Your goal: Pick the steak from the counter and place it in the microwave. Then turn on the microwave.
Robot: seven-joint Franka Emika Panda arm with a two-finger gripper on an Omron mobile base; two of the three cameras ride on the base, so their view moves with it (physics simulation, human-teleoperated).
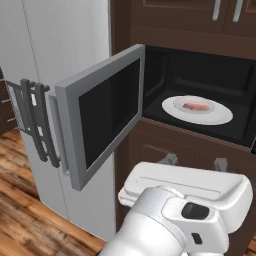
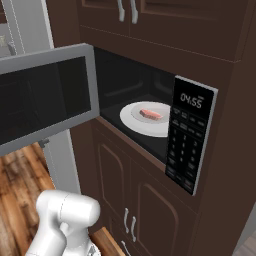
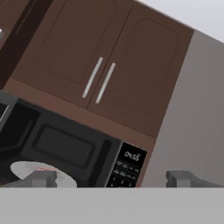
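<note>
We are listing a microwave (image 2: 150, 120) built into a column of dark brown cabinets (image 2: 145, 210), and it is standing open: its door (image 1: 102, 117), dark glass in a grey frame, is swinging out to the left of the cavity. Inside, we are finding a round white plate (image 1: 220, 116) lying flat on the black floor of the cavity, and the steak (image 1: 196, 106), a small pinkish-red slab, is resting on the middle of that plate, well inside the opening. In the right base view the same steak (image 2: 151, 114) is showing on the plate (image 2: 135, 122), just left of the keypad panel (image 2: 189, 135), whose lit display (image 2: 190, 101) is sitting at the top with rows of buttons beneath. We are noting a grey refrigerator (image 1: 55, 65) with dark handles standing left of the cabinets, and a wooden floor (image 1: 25, 220) running below. Above the microwave we are counting two brown cupboard doors (image 3: 109, 57) with paired metal handles (image 3: 99, 81). The gripper (image 3: 113, 178) is sitting outside the microwave, aimed up at the panel and cupboards; its two fingertips (image 3: 40, 178) are standing wide apart with nothing between them, holding nothing and touching nothing.
</note>
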